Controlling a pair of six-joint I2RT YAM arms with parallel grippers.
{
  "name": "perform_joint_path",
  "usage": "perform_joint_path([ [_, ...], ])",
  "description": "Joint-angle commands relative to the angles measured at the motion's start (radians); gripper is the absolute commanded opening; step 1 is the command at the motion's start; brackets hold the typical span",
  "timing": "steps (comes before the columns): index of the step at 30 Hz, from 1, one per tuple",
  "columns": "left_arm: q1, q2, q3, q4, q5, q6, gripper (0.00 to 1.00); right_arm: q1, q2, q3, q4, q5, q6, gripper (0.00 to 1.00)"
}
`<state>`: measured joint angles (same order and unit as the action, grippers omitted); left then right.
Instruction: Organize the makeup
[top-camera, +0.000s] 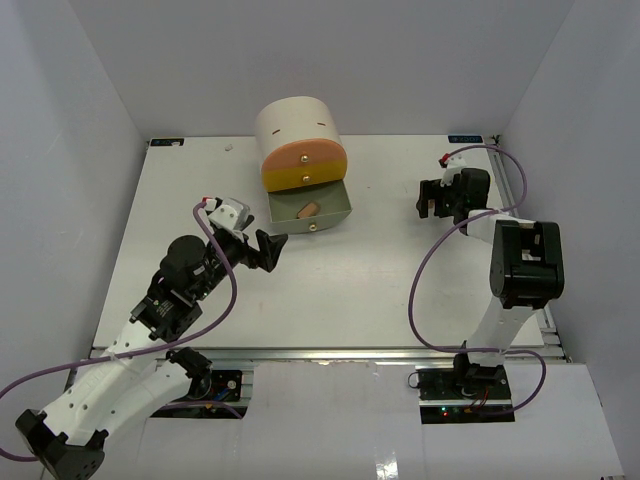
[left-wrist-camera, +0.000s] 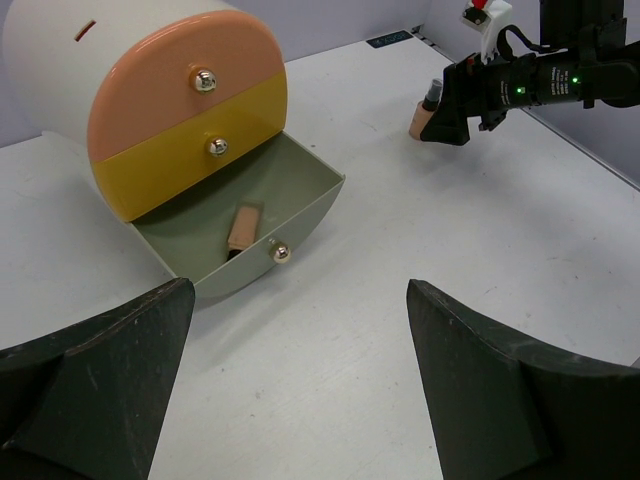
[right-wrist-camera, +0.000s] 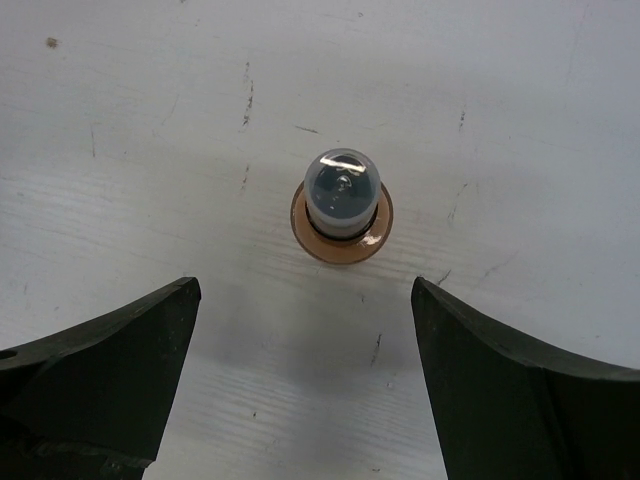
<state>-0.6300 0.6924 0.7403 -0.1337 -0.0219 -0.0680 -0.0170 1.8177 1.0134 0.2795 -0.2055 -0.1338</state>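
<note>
The left gripper (left-wrist-camera: 300, 290) is hovering above the table (top-camera: 380, 290), a little in front of the cylinder (top-camera: 295, 125). Its fingers (left-wrist-camera: 100, 370) are standing wide apart. They are holding nothing and are touching nothing.

The grey drawer (left-wrist-camera: 190, 225), the lowest one, is standing pulled out. A lying bottle (left-wrist-camera: 241, 228), tan with a dark end, is resting on its floor near the front wall. The orange drawer (left-wrist-camera: 170, 75) and the yellow drawer (left-wrist-camera: 190, 150) below it are closed.

The right gripper (right-wrist-camera: 305, 285) is pointing down at the far right part of the table, well apart from the cylinder. Its fingers (right-wrist-camera: 500, 370) are also spread wide. A standing bottle (right-wrist-camera: 342, 210), tan with a black cap, is upright on the table below this gripper. In the right wrist view it is showing in the gap between the two fingers, and neither finger is touching it. In the left wrist view the same bottle is appearing just beside the dark tip of the right gripper. In the top view this gripper is hiding it.
</note>
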Motion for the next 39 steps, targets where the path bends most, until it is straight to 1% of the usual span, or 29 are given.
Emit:
perform_joint_path([
  [1,0.006,0.000,-0.011,0.010,-0.014,0.007,0.98,0.003,0.055,0.077,0.081,0.012,-0.020,0.93],
  [3,0.006,0.004,-0.010,0.011,-0.016,0.008,0.98,0.003,0.089,0.096,0.081,0.011,-0.021,0.91],
  [6,0.007,0.006,-0.010,0.008,-0.019,0.008,0.98,0.003,0.123,0.131,0.070,-0.031,-0.043,0.74],
  [7,0.007,0.006,-0.011,0.009,-0.022,0.011,0.98,0.003,0.130,0.144,0.063,-0.038,-0.050,0.72],
  [13,0.012,0.009,-0.012,0.009,-0.022,0.011,0.98,0.003,0.141,0.132,0.092,-0.015,-0.058,0.70],
  [16,0.013,0.010,-0.012,0.009,-0.017,0.011,0.98,0.003,0.141,0.125,0.099,-0.001,-0.049,0.65],
  [21,0.013,0.009,-0.012,0.006,-0.015,0.011,0.98,0.005,0.160,0.136,0.093,0.009,-0.041,0.49],
  [23,0.013,0.007,-0.012,0.008,-0.015,0.011,0.98,0.005,0.158,0.136,0.092,0.012,-0.040,0.46],
  [25,0.013,0.007,-0.012,0.005,-0.015,0.011,0.98,0.005,0.154,0.131,0.093,0.010,-0.041,0.41],
  [28,0.013,0.006,-0.012,0.006,-0.015,0.011,0.98,0.005,0.147,0.131,0.090,0.000,-0.047,0.26],
  [31,0.013,0.006,-0.013,0.006,-0.018,0.011,0.98,0.008,0.109,0.132,0.071,-0.028,-0.096,0.12],
  [33,0.015,0.009,-0.012,0.006,-0.019,0.011,0.98,0.021,0.064,0.131,0.051,-0.032,-0.147,0.10],
  [35,0.015,0.009,-0.012,0.006,-0.018,0.011,0.98,0.071,-0.002,0.132,0.013,-0.026,-0.241,0.08],
  [39,0.017,0.004,-0.010,0.005,-0.021,0.011,0.98,0.181,-0.131,0.155,-0.111,0.006,-0.402,0.08],
])
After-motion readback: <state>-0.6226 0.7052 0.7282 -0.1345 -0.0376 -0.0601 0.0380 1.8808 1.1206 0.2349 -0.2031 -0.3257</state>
